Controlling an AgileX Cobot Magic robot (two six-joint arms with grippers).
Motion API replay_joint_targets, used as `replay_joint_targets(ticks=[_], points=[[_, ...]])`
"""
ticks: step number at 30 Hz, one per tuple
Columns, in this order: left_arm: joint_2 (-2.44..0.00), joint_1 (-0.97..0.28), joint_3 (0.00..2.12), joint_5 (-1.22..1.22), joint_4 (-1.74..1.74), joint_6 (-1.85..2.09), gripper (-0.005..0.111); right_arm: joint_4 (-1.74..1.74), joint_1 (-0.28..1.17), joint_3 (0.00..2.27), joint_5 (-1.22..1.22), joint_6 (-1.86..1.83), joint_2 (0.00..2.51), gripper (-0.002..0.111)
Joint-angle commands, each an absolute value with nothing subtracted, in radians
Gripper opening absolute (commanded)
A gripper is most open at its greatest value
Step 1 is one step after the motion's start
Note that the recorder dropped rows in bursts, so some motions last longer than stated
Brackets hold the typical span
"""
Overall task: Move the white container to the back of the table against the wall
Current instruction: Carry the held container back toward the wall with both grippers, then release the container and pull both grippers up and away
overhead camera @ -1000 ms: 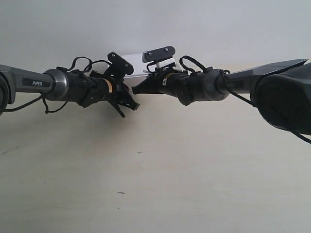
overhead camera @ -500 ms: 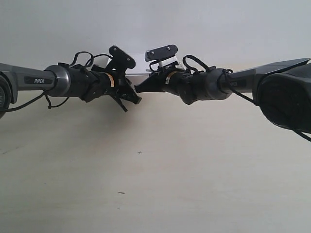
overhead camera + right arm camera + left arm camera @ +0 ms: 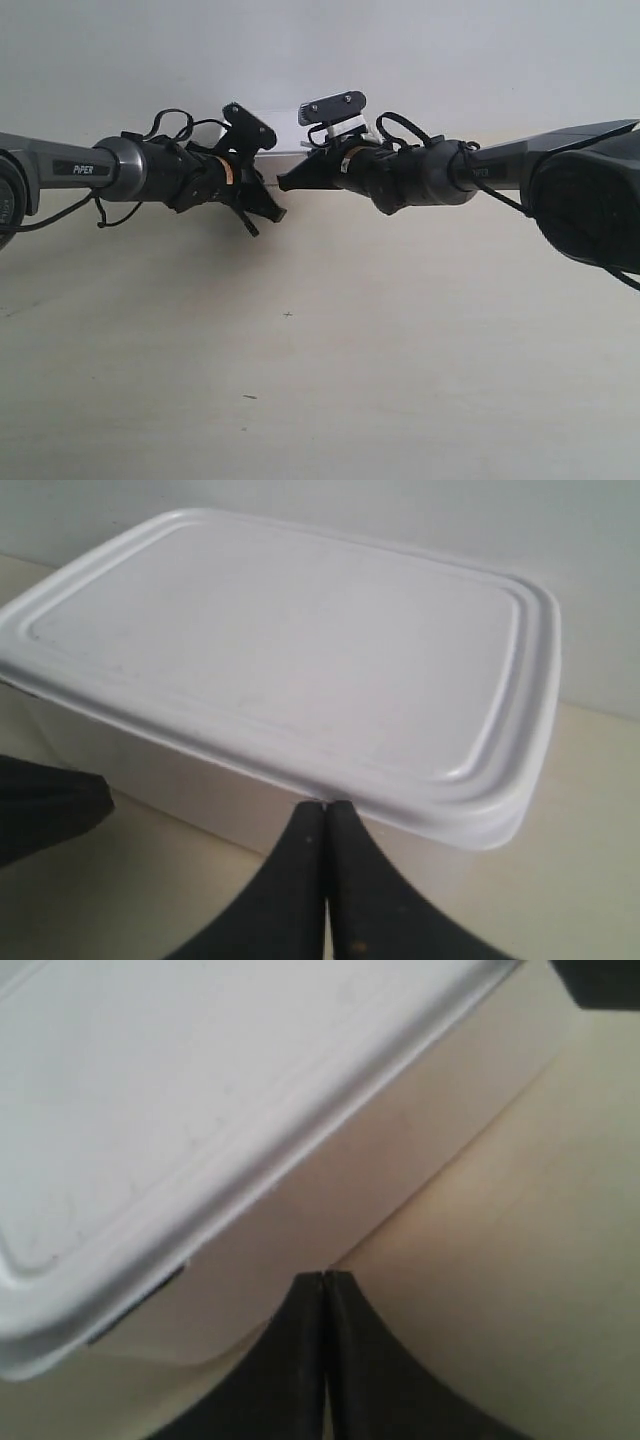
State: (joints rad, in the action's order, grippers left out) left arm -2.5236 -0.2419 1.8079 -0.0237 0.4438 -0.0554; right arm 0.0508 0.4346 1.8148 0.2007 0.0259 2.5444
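The white container (image 3: 300, 650) lies flat with its rimmed lid on, and the wall (image 3: 400, 510) rises just behind it. My right gripper (image 3: 325, 805) is shut, its tips touching the container's side just under the lid rim. My left gripper (image 3: 323, 1278) is also shut, tips just above the table in front of the container. In the exterior view only a strip of the container (image 3: 285, 132) shows between the two wrists, at the table's (image 3: 320, 380) back edge. Nothing is held in either gripper.
In the exterior view both arms reach in from the sides, their grippers (image 3: 265, 210) (image 3: 285, 183) nearly meeting in front of the container. The other gripper shows as a dark shape in each wrist view (image 3: 40, 815) (image 3: 600, 980). A small dark speck (image 3: 288, 315) marks the table.
Both grippers have shifted slightly toward the wall, but the container between them has stayed in place. Slightly more of it shows behind the wrists now.
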Motion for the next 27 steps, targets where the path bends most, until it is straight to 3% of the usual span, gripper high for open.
replay_joint_targets(ticks=[1,17,22,27], points=[[-2.458,-0.239,1.791,-0.088,0.439,-0.051,0.000,0.058,0.428,1.823,0.111,0.018,2.491,0.000],[-2.018,-0.241,1.239,0.189,0.451,-0.095,0.000,0.057,0.435,1.749,-0.287,-0.035,2.218,0.000],[-1.667,-0.241,0.818,0.529,0.418,-0.112,0.000,0.050,0.454,1.279,-0.025,-0.033,1.816,0.000],[-1.158,-0.241,0.368,0.775,0.416,-0.169,0.000,0.050,0.466,0.714,0.336,0.100,1.228,0.000]])
